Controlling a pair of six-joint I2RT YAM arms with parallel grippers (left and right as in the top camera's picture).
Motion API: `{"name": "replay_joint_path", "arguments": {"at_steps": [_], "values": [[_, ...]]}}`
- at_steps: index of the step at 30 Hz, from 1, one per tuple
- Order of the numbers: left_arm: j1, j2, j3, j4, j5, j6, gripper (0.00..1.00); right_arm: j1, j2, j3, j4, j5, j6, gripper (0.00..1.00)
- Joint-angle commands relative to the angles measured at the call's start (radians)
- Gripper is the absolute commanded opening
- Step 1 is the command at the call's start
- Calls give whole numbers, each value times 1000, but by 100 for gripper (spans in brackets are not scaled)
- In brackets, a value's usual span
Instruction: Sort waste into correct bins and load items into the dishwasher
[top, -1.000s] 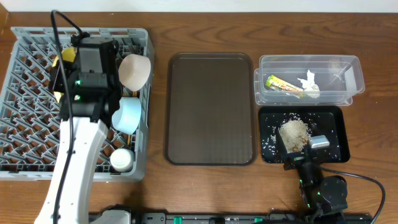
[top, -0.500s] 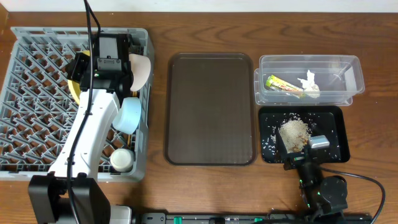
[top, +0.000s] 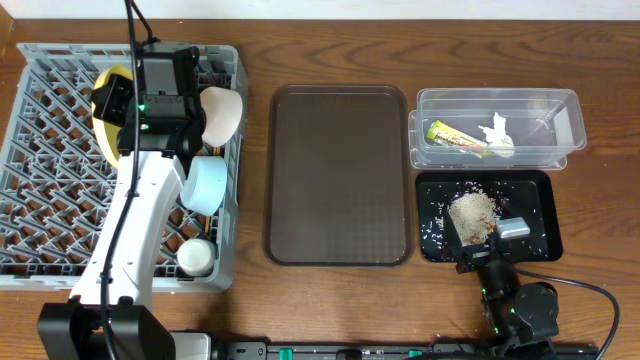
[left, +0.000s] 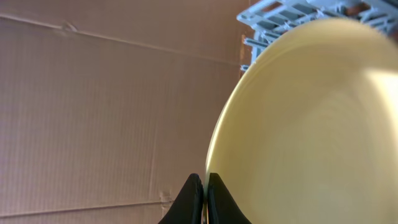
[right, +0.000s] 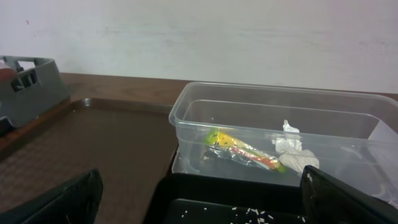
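Observation:
My left gripper (left: 204, 196) is shut on the rim of the yellow plate (left: 311, 130), which stands on edge over the grey dish rack (top: 60, 210) near its back (top: 108, 115). A white bowl (top: 220, 113) and a light blue bowl (top: 205, 185) stand in the rack's right side. The snack wrapper (top: 455, 135) and white tissue (top: 497, 133) lie in the clear tub (top: 560, 105), also seen in the right wrist view (right: 242, 149). The rice heap (top: 473, 213) lies in the black tray (top: 535, 190). My right gripper (right: 199, 199) is open at the tray's near edge. The chopsticks are not visible.
A flat brown serving tray (top: 338, 175) lies between rack and bins. A small white cup (top: 197, 257) sits in the rack's front right corner. A small silver object (top: 513, 228) lies in the black tray. A cardboard wall (left: 93, 106) fills the left part of the left wrist view.
My left arm has swung over the rack's back, and the yellow plate now stands more on edge toward the left. The right arm has not moved.

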Motion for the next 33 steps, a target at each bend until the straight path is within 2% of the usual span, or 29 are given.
{"name": "replay_joint_path", "arguments": {"at_steps": [1,13,14,15,18,19,22,24,28,33], "values": [[24,2,-4,-8,45,25,6,-14,-5,-1,-3,0,2,99],[25,3,-17,-42,55,-29,7,-14,-5,-1,-3,0,2,99],[25,3,-17,-45,55,-29,10,-14,-5,-1,-3,0,2,99],[25,3,-17,-49,55,-29,17,-14,-5,-1,-3,0,2,99],[24,1,-17,-49,46,-29,53,-14,-5,-1,-3,0,2,99],[18,-3,-17,-48,27,-29,57,-14,-5,-1,-3,0,2,99],[-6,-28,-16,-25,-22,-54,64,-14,-5,-1,-3,0,2,99],[-26,-61,-16,-7,-47,-116,70,-14,-5,-1,-3,0,2,99],[-94,-170,-16,-47,-53,-300,70,-14,-5,-1,-3,0,2,99],[-230,-340,-13,-220,89,-446,70,-14,-5,-1,-3,0,2,99]]}}
